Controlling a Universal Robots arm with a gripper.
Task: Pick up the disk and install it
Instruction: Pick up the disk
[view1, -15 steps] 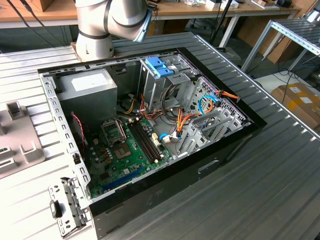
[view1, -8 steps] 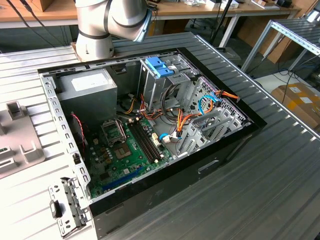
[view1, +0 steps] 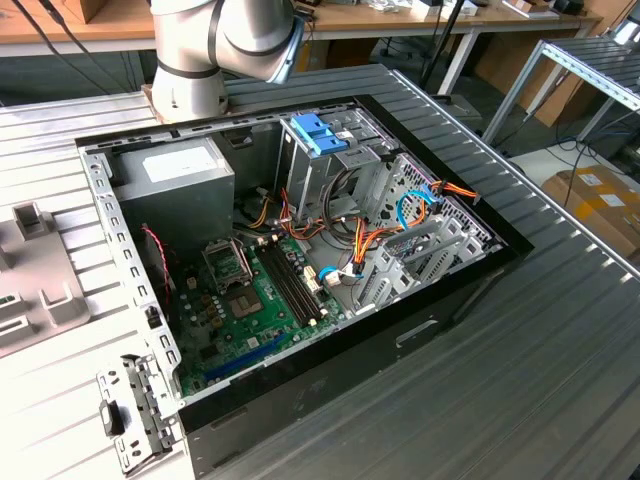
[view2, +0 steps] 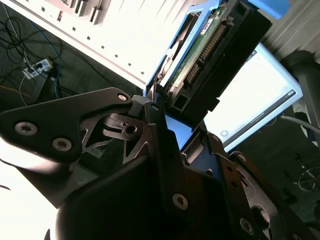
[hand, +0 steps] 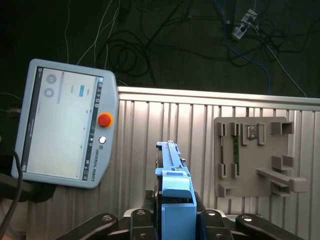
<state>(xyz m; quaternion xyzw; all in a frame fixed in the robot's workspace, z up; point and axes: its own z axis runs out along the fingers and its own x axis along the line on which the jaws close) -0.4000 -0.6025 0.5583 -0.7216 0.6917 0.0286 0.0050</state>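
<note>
Black linkages of the hand (view2: 172, 117) sit nearest in the second wrist view, clamped on the disk (view2: 210, 55) across its blue side rails, with the circuit board and connector exposed. The disk is held over the ribbed counter (hand: 135, 150), apart from the computer case (view1: 330, 380). The case's blue-latched bay (view1: 318, 133) lies at 12 o'clock in the exterior view. The disk is judged rigid, fairly heavy and shock-sensitive. The rails are the sound hold; the board is to be avoided.

The disk (view2: 212, 55), a flat rectangular dark metal hard drive with a green circuit board on one face, a pin connector at its end and bright blue plastic side rails and tab, sits clamped in the black gripper (view2: 172, 120). It is held on edge, sticking out well beyond the gripper.
</note>
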